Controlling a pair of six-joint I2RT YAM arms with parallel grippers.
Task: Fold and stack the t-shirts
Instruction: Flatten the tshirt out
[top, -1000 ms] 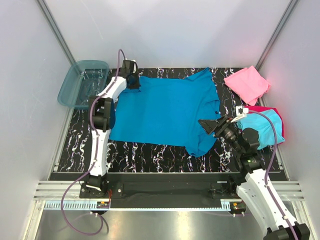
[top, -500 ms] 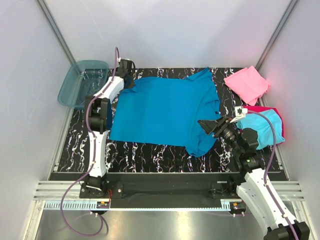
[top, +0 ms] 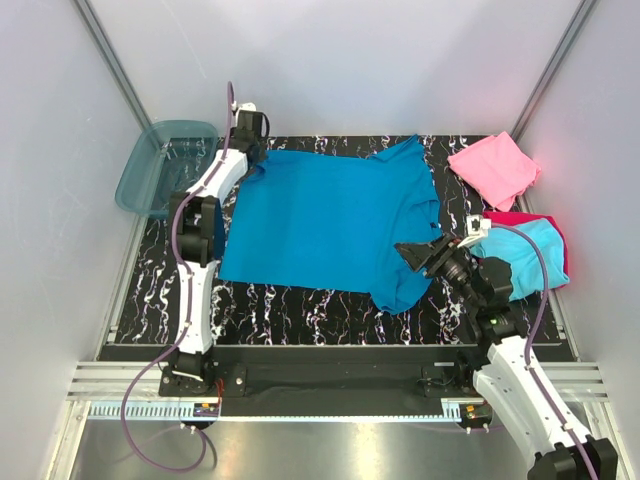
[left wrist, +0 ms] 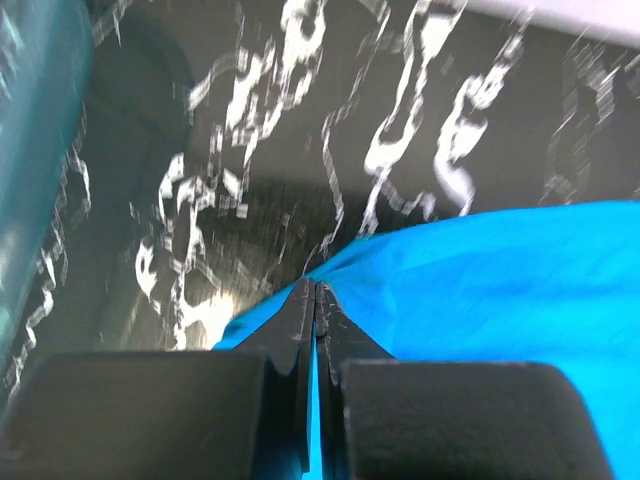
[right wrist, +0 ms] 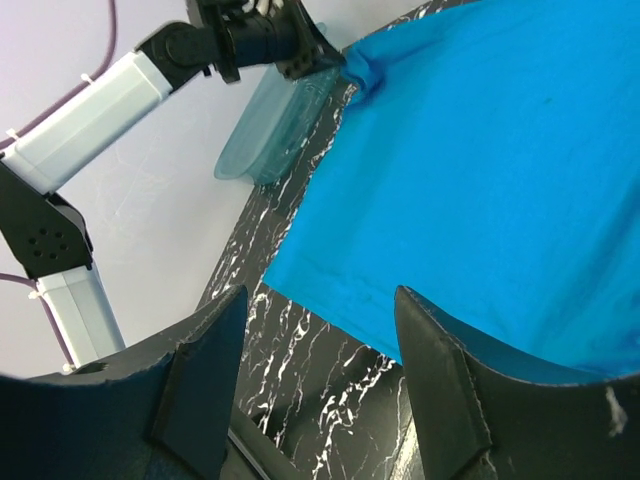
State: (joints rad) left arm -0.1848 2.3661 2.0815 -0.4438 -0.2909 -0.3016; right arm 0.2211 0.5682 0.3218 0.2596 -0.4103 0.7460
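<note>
Black marbled surface (top: 300, 310) is carrying the teal shirt (top: 320, 225) beside the tub (top: 160, 165). Left gripper (top: 247, 150), pinching its tub-side corner, is dragging it farther back, smoothing it for folding. Right gripper (top: 418, 252) is hovering open.

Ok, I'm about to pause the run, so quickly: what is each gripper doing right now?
Left gripper: shut on a corner of the teal-blue t-shirt.
Right gripper: open, holding nothing, above the same shirt.
</note>
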